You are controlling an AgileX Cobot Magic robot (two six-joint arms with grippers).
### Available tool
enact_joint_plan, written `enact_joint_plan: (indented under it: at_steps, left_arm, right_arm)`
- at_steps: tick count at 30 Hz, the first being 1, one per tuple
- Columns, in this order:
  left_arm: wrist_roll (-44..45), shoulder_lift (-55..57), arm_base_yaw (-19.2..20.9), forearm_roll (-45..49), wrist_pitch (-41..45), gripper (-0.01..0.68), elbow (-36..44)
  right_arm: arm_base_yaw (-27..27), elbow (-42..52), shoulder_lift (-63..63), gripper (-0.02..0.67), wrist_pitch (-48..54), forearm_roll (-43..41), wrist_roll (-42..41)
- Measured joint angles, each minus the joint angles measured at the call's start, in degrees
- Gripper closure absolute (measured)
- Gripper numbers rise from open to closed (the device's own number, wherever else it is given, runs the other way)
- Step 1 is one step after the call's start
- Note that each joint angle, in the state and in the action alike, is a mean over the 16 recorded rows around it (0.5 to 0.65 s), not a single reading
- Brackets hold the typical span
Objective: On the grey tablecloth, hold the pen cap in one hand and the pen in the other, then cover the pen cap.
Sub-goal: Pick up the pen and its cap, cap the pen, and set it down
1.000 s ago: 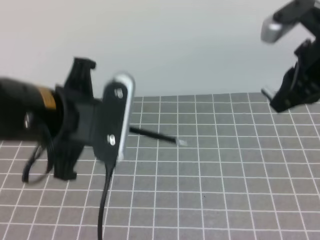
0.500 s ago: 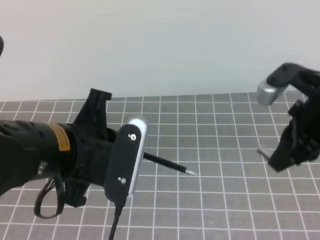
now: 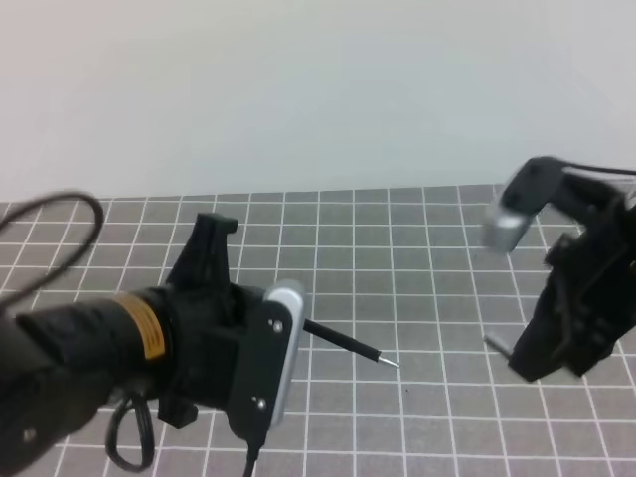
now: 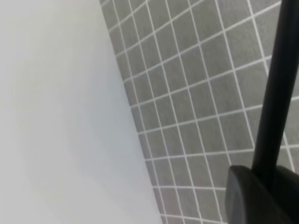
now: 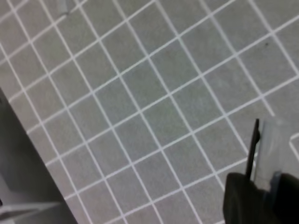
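The grey tablecloth with its white grid covers the table. My left gripper is shut on the pen, a thin black stick. The pen points right and slightly down above the cloth, ending in a small silvery tip. In the left wrist view the pen runs up from between the dark fingers. My right gripper is shut on the pen cap, whose short end sticks out left toward the pen's tip, a couple of grid squares away. The right wrist view shows the clear pen cap standing up between the fingers.
A plain pale wall rises behind the cloth's far edge. The left wrist camera plate and its cable hang low over the front left. The right wrist camera sits above the right gripper. Open cloth lies between the arms.
The left arm has moved down and right with the pen. The right gripper has come down and left with the cap, closing the distance to the pen's tip.
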Motion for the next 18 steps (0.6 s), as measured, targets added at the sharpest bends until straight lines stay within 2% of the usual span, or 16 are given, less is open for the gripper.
enact_joint_plan:
  at_steps: [18]
  left_arm:
    - [3.53, 0.44, -0.04, -0.14, -22.91, 0.672, 8.5]
  right_arm:
    - [9.19, -0.08, 0.0, 0.556, 0.0, -5.3, 3.17]
